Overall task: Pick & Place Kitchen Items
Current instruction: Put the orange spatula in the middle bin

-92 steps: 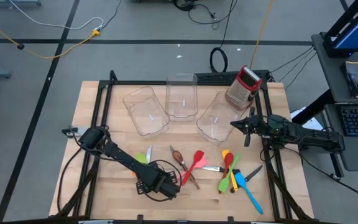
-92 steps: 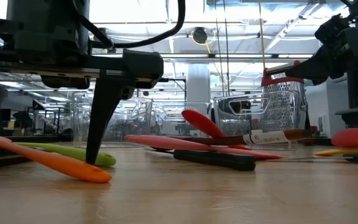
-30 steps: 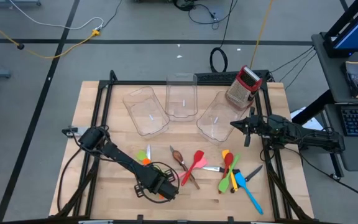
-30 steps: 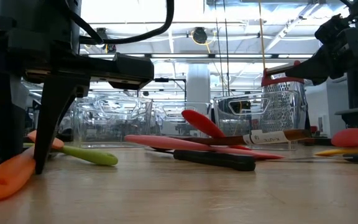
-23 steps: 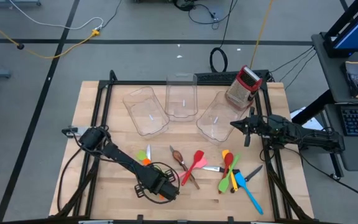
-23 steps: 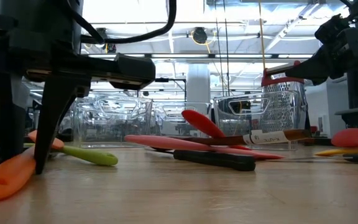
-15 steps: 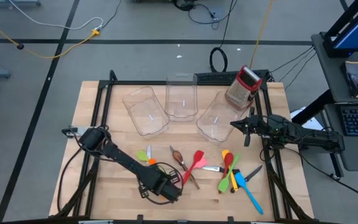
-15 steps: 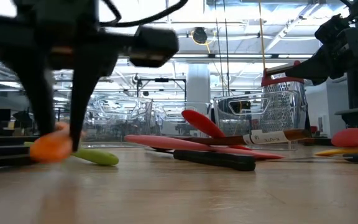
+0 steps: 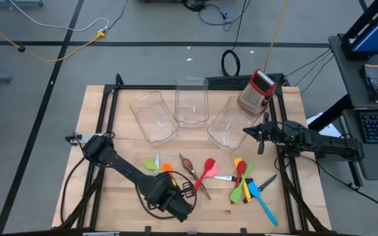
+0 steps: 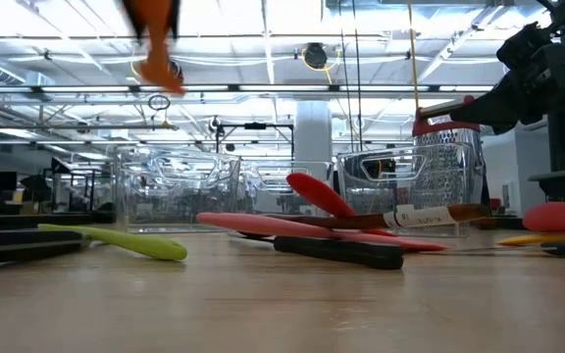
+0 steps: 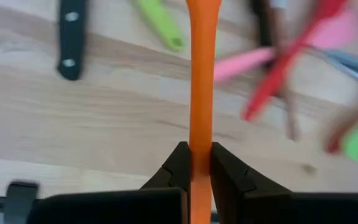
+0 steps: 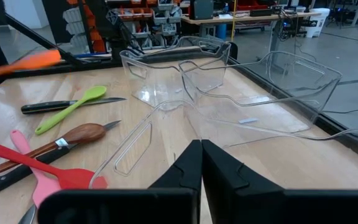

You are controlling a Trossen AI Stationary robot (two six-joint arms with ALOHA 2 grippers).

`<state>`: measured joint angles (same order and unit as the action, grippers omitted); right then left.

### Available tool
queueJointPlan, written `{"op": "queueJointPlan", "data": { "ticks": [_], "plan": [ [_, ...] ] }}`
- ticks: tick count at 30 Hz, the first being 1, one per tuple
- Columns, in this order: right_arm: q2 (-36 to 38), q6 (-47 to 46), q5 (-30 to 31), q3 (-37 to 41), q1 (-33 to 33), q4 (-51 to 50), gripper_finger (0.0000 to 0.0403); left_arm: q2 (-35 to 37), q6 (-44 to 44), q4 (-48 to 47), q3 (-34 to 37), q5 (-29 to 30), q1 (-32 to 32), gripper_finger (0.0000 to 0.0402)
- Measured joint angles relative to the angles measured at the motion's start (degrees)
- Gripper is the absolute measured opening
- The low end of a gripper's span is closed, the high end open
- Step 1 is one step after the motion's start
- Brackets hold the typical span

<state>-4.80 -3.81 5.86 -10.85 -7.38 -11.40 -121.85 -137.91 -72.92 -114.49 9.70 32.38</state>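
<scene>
My left gripper (image 9: 168,182) is near the table's front, shut on an orange utensil (image 11: 202,74) that hangs in the air; the utensil also shows in the low view (image 10: 155,44) and the right wrist view (image 12: 27,62). Below it on the wood lie a green spoon (image 9: 151,164), a black-handled knife (image 11: 70,37), a brown-handled knife (image 9: 189,167) and crossed red and pink spatulas (image 9: 205,172). More coloured utensils (image 9: 248,183) lie to the right. My right gripper (image 9: 260,134) waits shut beside the right-hand clear bin (image 9: 228,124). My left gripper pinches the orange utensil's slim handle (image 11: 201,146) between its two fingers. The handle runs along the fingers and out past their tips. The fingers slant down from above, toward the far edge. The utensil is lifted clear of the table.
Three clear plastic bins (image 9: 153,117) (image 9: 191,101) (image 12: 278,81) stand in a row at the back. A red-topped metal grater (image 9: 258,90) stands at the back right. Black frame rails (image 9: 107,131) run along the table's sides.
My left gripper has shut and risen, and has carried the orange utensil up with it. The utensil lay with one end on the wood a second ago and now hangs clear, high in the low view. The green spoon has stayed put.
</scene>
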Motion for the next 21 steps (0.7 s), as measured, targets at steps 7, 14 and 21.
{"op": "queueJointPlan", "data": {
  "ticks": [7,14,21],
  "plan": [
    [0.0,0.0,0.0,0.0,0.0,0.0,0.0004,0.1,10.6,3.2,-5.4,11.6,-0.9,0.0025],
    [0.0,0.0,0.0,0.0,0.0,0.0,0.0004,0.1,35.0,19.4,-5.8,16.6,-3.5,0.0024],
    [0.0,0.0,0.0,0.0,0.0,0.0,0.0004,0.1,58.7,40.8,-5.9,16.0,-6.9,0.0024]
  ]
}}
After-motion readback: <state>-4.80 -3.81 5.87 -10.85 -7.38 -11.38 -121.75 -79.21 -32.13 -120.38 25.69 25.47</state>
